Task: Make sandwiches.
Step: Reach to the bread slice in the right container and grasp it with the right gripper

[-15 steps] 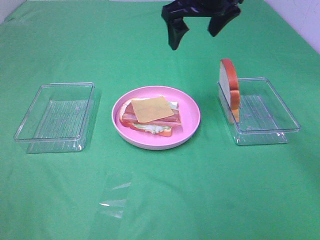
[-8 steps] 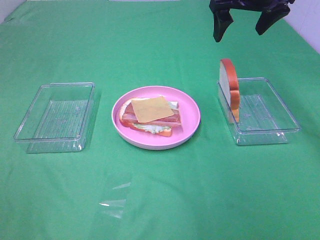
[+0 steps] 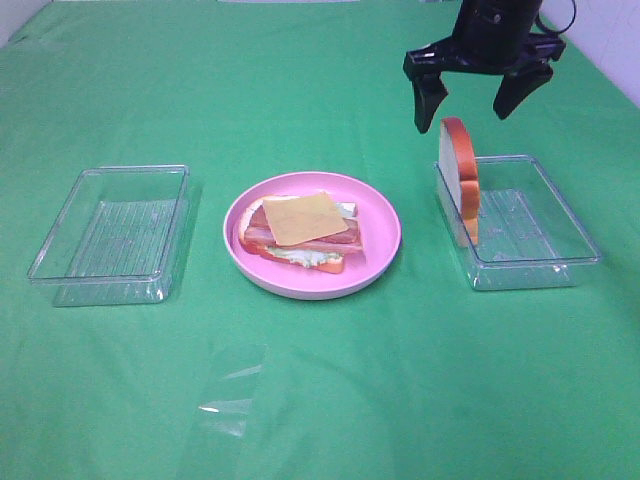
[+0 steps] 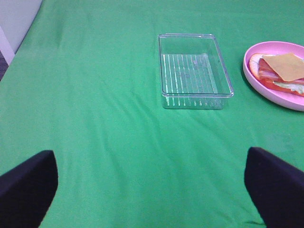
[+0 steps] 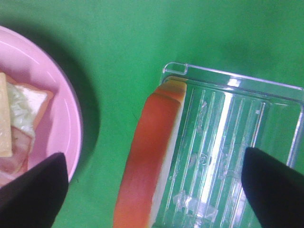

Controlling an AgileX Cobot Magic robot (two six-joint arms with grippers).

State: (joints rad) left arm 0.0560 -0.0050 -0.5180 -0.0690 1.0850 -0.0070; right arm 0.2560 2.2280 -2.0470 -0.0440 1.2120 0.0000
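On the pink plate (image 3: 386,226) lies a stack (image 3: 303,220): a bread slice, lettuce, bacon strips and a yellow cheese square on top. A second bread slice (image 3: 460,178) with orange-brown crust stands on edge against the left wall of the right clear tray (image 3: 562,216). My right gripper (image 3: 467,112) hangs open just above that slice, a finger to each side. In the right wrist view the slice (image 5: 149,156) shows between the fingers, untouched. My left gripper (image 4: 152,190) is open over bare cloth, well short of the left tray (image 4: 194,71), and holds nothing.
An empty clear tray (image 3: 110,235) sits left of the plate. A scrap of clear film (image 3: 228,400) lies on the green cloth near the front. The plate's rim (image 4: 251,78) and the stack (image 4: 285,69) show at the edge of the left wrist view.
My right gripper has swung rightward from beyond the plate and come down to hang over the upright bread slice. It stayed open. Nothing else moved.
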